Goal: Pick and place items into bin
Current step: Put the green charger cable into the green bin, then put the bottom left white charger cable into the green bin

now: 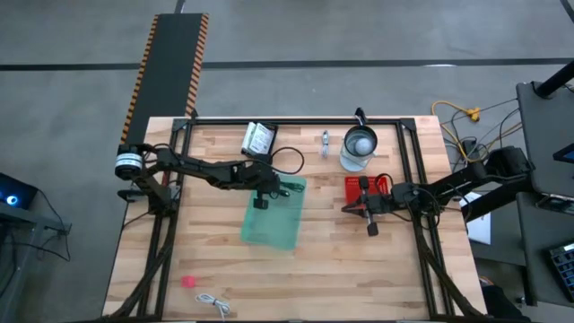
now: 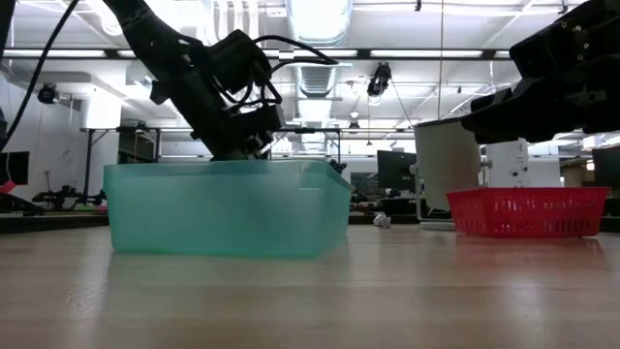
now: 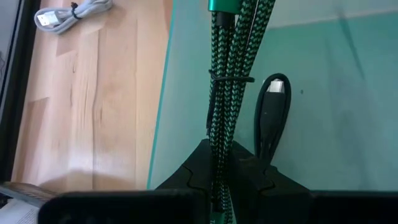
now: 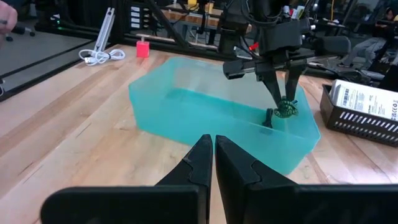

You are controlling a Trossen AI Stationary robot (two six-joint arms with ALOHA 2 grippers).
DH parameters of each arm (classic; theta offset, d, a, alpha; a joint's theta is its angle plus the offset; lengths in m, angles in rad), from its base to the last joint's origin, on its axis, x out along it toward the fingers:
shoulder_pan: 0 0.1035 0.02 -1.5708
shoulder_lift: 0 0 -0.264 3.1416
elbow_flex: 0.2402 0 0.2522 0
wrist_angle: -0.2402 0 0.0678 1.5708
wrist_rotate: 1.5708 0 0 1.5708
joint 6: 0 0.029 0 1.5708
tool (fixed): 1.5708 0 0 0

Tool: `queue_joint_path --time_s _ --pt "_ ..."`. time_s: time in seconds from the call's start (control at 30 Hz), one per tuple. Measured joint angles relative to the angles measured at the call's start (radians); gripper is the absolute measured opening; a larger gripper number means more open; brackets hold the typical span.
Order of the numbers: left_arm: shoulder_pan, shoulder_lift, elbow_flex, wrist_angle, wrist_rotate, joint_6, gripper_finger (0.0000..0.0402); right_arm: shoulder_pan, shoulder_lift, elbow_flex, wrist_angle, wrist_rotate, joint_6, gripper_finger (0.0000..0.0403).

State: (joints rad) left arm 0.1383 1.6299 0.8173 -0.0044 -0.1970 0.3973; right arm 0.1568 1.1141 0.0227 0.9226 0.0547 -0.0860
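Note:
My left gripper reaches down into the teal bin at its far right corner and is shut on the green stick, a tied bundle of green braided cord. A black looped piece lies on the bin floor beside it. The white coiled cable and the pink bit lie near the table's near left corner. A white packet sits in a black tray, and the silver piece lies by the jug. My right gripper is shut and holds nothing, hovering by the red basket. My left gripper pinches the green stick between its two fingers at one end, with the bundle running out along the fingers. The fingers come from above, pointing down into the bin. The bundle is lifted clear, just above the bin floor.
A pale opaque jug with a dark rim stands at the far side, right of centre. The red basket sits in front of it, beside my right arm. Black frame rails run along the table's far and side edges.

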Motion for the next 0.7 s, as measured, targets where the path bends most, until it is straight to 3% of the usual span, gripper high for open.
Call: queue_joint_path --time_s 0.17,0.7 --pt "0.000 0.000 0.001 0.004 0.000 0.000 0.0023 0.000 0.000 0.000 0.000 0.000 0.000 0.0009" --pt "0.000 -0.001 -0.002 0.031 -0.002 -0.002 0.0100 0.000 0.000 0.000 0.000 -0.001 0.000 0.0009"
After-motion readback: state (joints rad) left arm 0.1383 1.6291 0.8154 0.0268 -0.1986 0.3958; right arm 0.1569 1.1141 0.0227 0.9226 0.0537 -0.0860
